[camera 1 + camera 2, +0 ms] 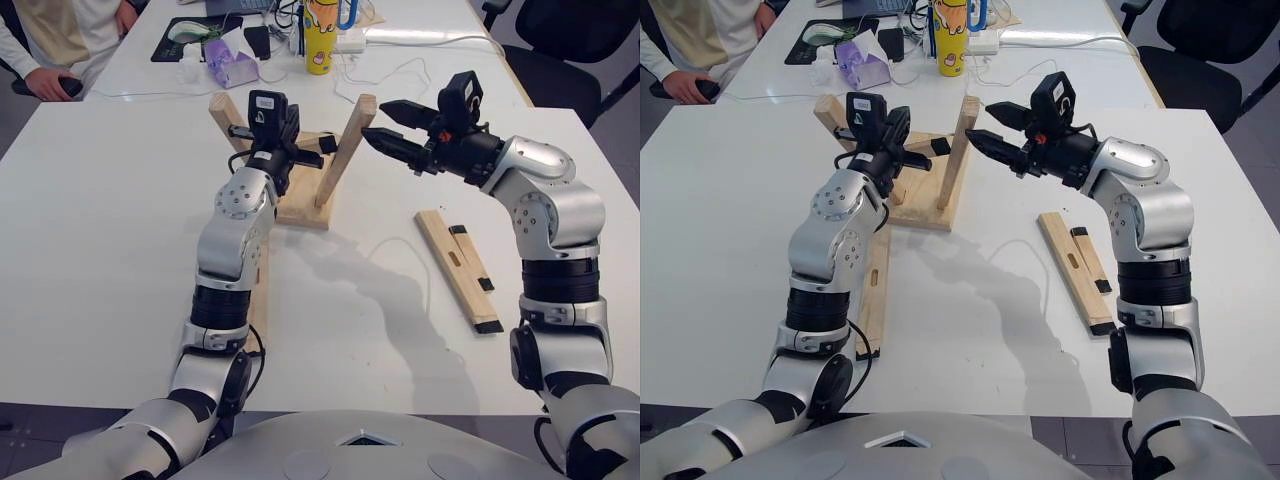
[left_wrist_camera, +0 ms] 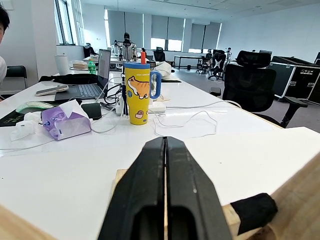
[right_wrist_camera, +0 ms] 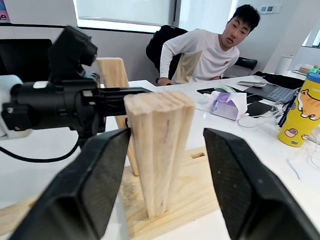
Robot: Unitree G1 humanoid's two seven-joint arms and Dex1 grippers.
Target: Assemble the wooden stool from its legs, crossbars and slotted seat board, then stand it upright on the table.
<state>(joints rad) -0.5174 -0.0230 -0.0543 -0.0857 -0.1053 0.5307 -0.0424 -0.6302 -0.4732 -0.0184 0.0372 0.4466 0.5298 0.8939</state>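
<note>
Right gripper (image 1: pixel 375 120): fingers spread, just short of top of leaning leg (image 1: pixel 338 155) | left gripper (image 2: pixel 165 150): fingers pressed together above seat board (image 1: pixel 300 208) | board flat on table (image 1: pixel 100 220) | loose crossbars (image 1: pixel 458 268) lying to its right

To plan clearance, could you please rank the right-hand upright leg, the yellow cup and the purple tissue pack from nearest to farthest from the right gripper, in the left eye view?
1. Right-hand upright leg, just ahead of the right gripper's open fingers.
2. Yellow cup, on the far table behind.
3. Purple tissue pack, farther left there.
</note>
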